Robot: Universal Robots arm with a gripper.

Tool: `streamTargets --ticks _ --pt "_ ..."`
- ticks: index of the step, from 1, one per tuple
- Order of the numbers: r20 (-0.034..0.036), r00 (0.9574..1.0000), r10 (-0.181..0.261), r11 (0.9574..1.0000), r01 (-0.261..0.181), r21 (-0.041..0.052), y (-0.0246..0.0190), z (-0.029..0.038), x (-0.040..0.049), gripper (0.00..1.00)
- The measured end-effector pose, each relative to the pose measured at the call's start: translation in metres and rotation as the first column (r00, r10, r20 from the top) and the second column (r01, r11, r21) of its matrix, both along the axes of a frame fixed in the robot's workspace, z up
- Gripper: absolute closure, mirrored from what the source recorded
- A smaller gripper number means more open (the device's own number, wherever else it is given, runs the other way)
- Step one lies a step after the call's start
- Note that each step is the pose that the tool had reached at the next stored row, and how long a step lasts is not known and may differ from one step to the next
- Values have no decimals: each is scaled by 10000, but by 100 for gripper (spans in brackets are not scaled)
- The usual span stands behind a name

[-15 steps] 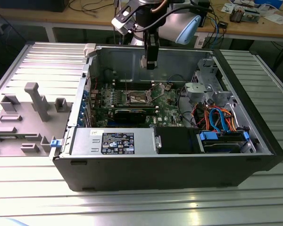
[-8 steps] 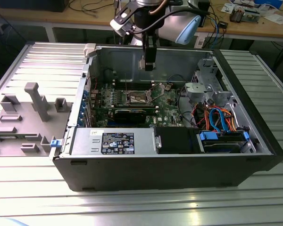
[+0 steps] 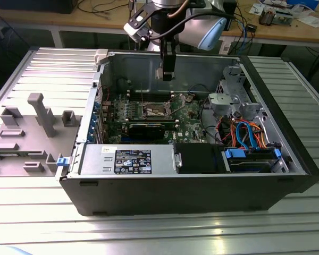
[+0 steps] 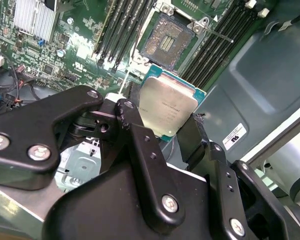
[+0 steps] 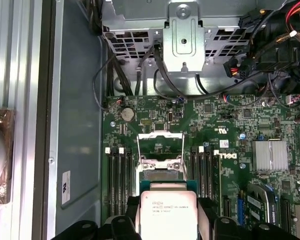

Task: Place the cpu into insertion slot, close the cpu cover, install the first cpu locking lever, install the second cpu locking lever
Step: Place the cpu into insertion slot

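My gripper (image 3: 167, 74) hangs inside the open computer case, above the green motherboard (image 3: 189, 125). It is shut on the cpu (image 4: 167, 107), a flat square chip with a silver-grey top, also seen in the first wrist view (image 5: 168, 212). The black fingers (image 4: 126, 114) clamp two opposite edges of the chip. The insertion slot (image 4: 167, 42) lies uncovered below and ahead of the chip, its dark pin field bare. The cpu cover (image 5: 161, 145) stands tilted up at the slot's far side. A thin locking lever (image 4: 220, 36) sticks out beside the slot. The chip is apart from the slot.
Black memory slots (image 5: 117, 175) flank the socket on both sides. A metal drive cage (image 5: 182, 30) with cables (image 3: 244, 133) stands at the exterior view's right. A silver heatsink (image 5: 270, 155) sits on the board. A grey fixture (image 3: 29, 133) lies outside the case on the table.
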State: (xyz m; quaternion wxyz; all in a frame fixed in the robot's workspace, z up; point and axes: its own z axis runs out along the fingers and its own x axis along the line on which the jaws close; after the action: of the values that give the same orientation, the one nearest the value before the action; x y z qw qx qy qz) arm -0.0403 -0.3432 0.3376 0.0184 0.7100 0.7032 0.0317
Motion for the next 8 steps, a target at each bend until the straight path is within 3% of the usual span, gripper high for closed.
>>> streamTargets --ticks 8 --pt "-13 10000 -56 10000 56 0 0 -44 0 46"
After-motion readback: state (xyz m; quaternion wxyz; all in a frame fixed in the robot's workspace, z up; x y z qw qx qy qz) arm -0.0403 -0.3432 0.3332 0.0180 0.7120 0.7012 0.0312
